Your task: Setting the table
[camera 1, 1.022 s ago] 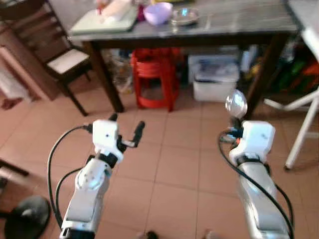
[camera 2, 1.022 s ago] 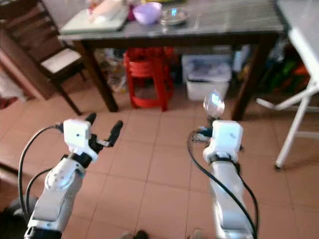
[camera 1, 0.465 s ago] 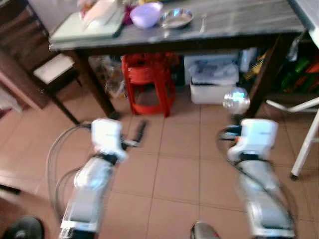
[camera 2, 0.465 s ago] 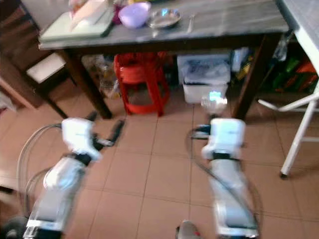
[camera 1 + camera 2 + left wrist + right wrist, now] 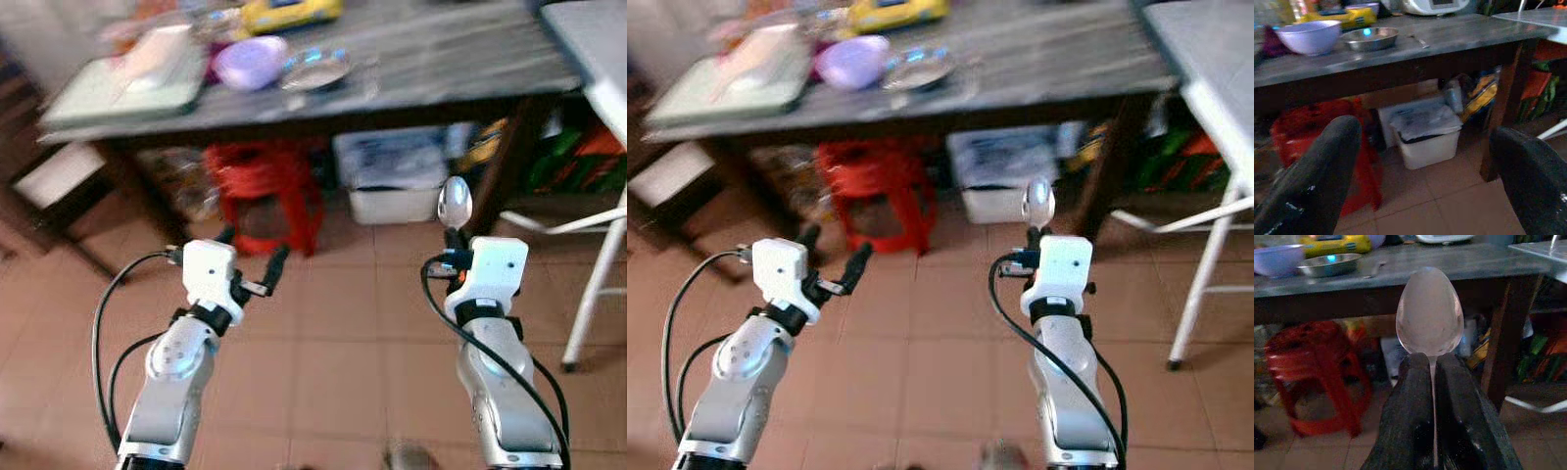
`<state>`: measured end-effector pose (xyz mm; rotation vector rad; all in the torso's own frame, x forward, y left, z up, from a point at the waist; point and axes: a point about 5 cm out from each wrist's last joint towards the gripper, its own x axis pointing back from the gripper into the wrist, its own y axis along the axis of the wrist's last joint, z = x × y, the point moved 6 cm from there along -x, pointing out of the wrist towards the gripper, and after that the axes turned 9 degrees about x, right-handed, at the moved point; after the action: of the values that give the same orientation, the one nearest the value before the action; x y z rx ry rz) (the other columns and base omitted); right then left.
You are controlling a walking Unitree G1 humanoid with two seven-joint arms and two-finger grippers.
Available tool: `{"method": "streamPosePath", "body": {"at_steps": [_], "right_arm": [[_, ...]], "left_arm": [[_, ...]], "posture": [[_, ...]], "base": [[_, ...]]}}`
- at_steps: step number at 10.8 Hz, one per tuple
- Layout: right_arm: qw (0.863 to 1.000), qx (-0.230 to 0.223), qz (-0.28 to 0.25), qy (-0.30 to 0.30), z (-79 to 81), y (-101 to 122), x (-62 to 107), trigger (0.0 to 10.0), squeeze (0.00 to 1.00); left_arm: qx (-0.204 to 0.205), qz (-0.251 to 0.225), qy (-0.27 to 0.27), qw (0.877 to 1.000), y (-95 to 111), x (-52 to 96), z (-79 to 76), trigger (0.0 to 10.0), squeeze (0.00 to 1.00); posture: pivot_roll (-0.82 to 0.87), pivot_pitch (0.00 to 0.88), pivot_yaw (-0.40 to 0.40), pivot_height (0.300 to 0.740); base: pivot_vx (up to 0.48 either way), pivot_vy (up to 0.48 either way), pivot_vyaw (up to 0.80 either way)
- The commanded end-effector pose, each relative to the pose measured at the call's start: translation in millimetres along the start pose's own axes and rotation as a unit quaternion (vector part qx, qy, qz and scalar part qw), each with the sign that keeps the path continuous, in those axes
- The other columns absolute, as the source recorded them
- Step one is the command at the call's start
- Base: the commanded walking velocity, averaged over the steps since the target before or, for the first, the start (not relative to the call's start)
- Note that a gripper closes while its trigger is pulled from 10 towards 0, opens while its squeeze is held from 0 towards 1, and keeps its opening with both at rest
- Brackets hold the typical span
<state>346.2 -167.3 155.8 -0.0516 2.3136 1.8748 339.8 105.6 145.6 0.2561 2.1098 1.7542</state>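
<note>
My right gripper (image 5: pixel 1431 363) is shut on a metal spoon (image 5: pixel 1429 313), whose bowl (image 5: pixel 455 202) stands upright above the fingers. My left gripper (image 5: pixel 252 249) is open and empty, its fingers (image 5: pixel 1327 161) spread wide. Both are held over the tiled floor, short of a dark table (image 5: pixel 460 59). On the table sit a purple bowl (image 5: pixel 250 62), a shallow metal dish (image 5: pixel 315 68) and a small utensil (image 5: pixel 1374 268) lying beside the dish.
Under the table stand a red plastic stool (image 5: pixel 265 176) and a white lidded bin (image 5: pixel 397 181). A green tray (image 5: pixel 118 88) and a yellow packet (image 5: pixel 289 12) lie on the tabletop. A chair (image 5: pixel 49 181) stands at left, white table legs (image 5: pixel 598 284) at right.
The whole view has shifted: the table and stool now sit closer and lower in the picture as I walk toward them. The spoon stays held in the right gripper; the left stays open.
</note>
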Motion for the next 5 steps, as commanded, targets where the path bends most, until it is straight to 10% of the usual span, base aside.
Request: {"method": "streamPosePath", "body": {"at_steps": [1,5], "right_arm": [[1.0,0.0,-0.002,0.003,0.0,2.2,-0.2,10.0,0.0],[1.0,-0.003,-0.004,0.005,1.4,3.1,-1.9,10.0,0.0]], "left_arm": [[0.003,0.006,0.001,1.0,-2.7,2.5,0.0,10.0,0.0],[0.006,0.011,-0.003,1.0,-6.1,3.1,-2.8,10.0,0.0]], "posture": [[-0.06,0.192,0.148,0.74],[-0.06,0.191,0.147,0.74]], "base": [[0.48,0.0,0.0],[0.48,0.0,-0.6]]}}
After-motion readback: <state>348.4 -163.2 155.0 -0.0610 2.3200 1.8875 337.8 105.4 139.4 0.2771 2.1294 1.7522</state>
